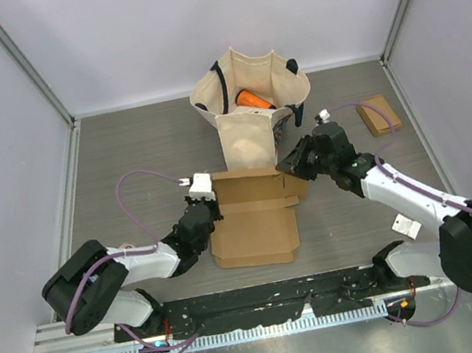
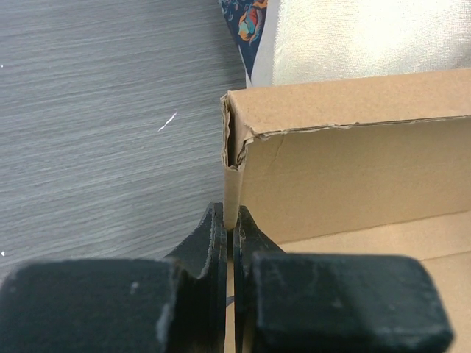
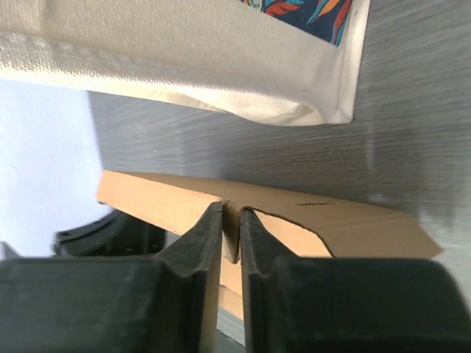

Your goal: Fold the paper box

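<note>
Both arms are on the paper box (image 1: 254, 228), which lies about midway across the surface (image 1: 122, 151), a little nearer the near edge than the far one. The left tool (image 2: 231, 220) is clenched on the box's left wall, pinching the upright cardboard just below a ragged, crumpled corner. On the other side, the right tool (image 3: 231, 220) is clamped on a cardboard flap at the box's far right corner, the sheet's edge gripped tight between its two fingers. The box's far wall stands upright and the base lies flat. Just behind it, by the middle of the far edge, stands a cream tote bag (image 1: 254, 123) with an orange object (image 1: 252, 99) inside. A small cardboard piece (image 1: 378, 114) lies near the far right corner, well apart.
</note>
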`<state>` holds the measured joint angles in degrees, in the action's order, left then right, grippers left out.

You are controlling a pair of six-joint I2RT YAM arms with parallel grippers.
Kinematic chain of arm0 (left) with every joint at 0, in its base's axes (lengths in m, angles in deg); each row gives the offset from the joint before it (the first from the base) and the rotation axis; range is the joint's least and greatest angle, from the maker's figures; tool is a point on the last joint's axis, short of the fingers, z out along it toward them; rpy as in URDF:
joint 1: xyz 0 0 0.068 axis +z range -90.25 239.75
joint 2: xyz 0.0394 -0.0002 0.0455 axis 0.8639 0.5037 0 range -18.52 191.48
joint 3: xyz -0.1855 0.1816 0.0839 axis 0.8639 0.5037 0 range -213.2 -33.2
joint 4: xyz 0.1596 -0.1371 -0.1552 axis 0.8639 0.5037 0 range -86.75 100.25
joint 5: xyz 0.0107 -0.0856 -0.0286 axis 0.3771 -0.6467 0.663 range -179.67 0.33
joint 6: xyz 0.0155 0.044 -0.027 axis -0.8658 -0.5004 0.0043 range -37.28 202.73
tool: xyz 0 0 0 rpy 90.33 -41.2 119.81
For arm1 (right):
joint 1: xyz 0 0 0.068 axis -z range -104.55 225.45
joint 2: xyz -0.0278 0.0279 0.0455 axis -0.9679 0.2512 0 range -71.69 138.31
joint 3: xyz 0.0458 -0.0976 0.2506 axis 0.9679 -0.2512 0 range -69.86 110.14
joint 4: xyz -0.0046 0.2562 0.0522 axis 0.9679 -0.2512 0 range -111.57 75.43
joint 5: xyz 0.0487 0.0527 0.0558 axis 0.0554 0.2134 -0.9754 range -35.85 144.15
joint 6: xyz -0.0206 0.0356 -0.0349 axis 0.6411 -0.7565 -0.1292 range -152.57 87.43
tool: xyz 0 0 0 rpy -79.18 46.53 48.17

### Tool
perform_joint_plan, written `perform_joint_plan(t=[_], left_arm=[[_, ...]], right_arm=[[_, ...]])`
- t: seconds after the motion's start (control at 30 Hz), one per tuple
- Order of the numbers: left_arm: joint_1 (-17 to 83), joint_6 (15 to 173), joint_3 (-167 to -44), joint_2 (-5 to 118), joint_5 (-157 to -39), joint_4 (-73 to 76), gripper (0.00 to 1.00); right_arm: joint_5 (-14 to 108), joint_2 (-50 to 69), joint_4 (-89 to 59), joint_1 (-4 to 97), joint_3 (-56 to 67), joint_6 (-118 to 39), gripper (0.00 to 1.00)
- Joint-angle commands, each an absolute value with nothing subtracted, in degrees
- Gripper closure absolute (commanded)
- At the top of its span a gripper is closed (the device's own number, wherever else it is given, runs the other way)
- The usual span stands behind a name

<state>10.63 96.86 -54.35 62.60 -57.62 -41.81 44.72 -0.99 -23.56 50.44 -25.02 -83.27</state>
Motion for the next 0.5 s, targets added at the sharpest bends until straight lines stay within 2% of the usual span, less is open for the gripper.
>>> perform_joint_plan(t=[0.0, 0.03, 0.13, 0.17, 0.2, 0.23, 0.37, 0.47], left_arm=[[10.01, 99.77, -52.89, 60.14, -55.57, -47.72, 1.0], [10.01, 100.3, -52.71, 60.31, -55.4, -47.9, 1.0], [9.66, 101.71, -52.36, 61.19, -53.73, -48.69, 1.0], [9.48, 102.06, -52.18, 61.46, -52.33, -49.22, 1.0], [9.31, 102.06, -52.01, 61.72, -51.8, -50.53, 1.0], [9.22, 102.06, -51.4, 61.9, -51.27, -51.33, 1.0], [9.13, 101.27, -50.25, 61.99, -49.33, -53.88, 1.0], [9.13, 100.48, -49.72, 61.37, -48.54, -54.41, 1.0]], right_arm=[[45.27, -4.8, -12.31, 50.58, -29.94, -98.73, 0.94], [45.71, -5.24, -9.84, 50.41, -33.27, -100.41, 0.99], [45.89, -6.38, -2.18, 51.02, -37.94, -104.11, 0.99], [45.28, -6.56, 1.57, 51.28, -39.0, -103.85, 0.95], [44.23, -7.0, 2.13, 51.72, -39.45, -102.02, 0.83], [42.74, -7.26, 1.18, 52.25, -38.84, -99.83, 0.57], [45.61, -13.14, -16.79, 52.08, -36.02, -83.58, 0.41], [47.38, -20.26, -23.76, 51.73, -38.21, -75.3, 0.39]])
